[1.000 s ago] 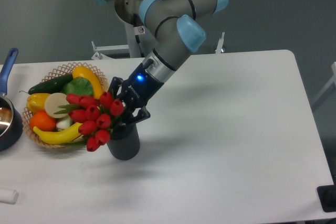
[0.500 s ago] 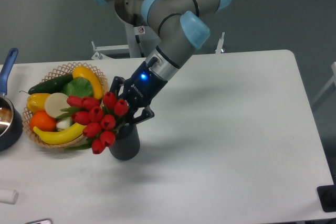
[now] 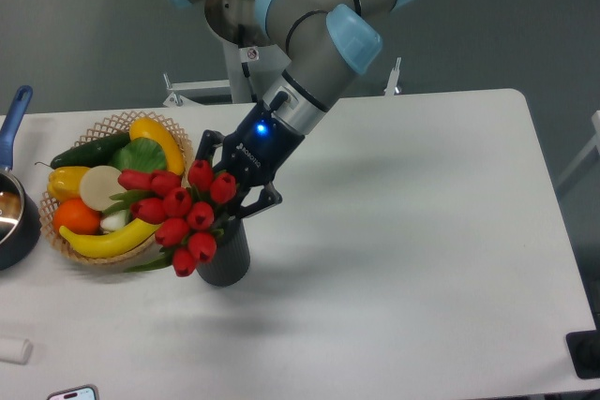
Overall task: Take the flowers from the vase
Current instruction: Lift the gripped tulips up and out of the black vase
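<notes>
Flowers (image 3: 181, 215) lean toward 9 o'clock from the vase (image 3: 225, 255) on the desk (image 3: 403, 259); hand (image 3: 234, 196), at their 3 o'clock, pinches the stems.

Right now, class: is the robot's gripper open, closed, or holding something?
Gripper: closed on the flowers, which lean out over the vase.

Gripper (image 3: 236, 201) closed on the flowers (image 3: 180, 212) just above the vase (image 3: 225, 255) — red buds fanned toward the wicker basket (image 3: 112, 125) left of the vase, overlapping its near rim. Blue light lit on the gripper body. Pan (image 3: 13, 203) left of the basket; phone (image 3: 71, 392) near the front table (image 3: 422, 259) edge.
</notes>
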Robot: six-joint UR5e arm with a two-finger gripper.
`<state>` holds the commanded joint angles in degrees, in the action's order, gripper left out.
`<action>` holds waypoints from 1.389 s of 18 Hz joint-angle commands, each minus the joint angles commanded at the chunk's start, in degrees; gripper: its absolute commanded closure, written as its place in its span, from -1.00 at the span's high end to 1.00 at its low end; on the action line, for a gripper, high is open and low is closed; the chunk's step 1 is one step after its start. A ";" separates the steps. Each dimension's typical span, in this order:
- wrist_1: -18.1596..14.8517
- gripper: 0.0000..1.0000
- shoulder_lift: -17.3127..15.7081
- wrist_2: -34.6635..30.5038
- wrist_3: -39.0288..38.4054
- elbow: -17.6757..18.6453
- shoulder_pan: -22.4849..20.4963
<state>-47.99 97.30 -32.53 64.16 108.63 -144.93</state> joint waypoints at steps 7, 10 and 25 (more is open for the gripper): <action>0.09 -0.13 -1.06 2.38 -3.95 -1.23 -0.27; 0.09 -0.13 -1.58 3.78 -5.71 -1.67 -0.62; 0.09 -0.13 -4.30 15.20 -12.74 -5.01 -8.09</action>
<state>-47.90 92.99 -17.33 51.42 103.62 -153.01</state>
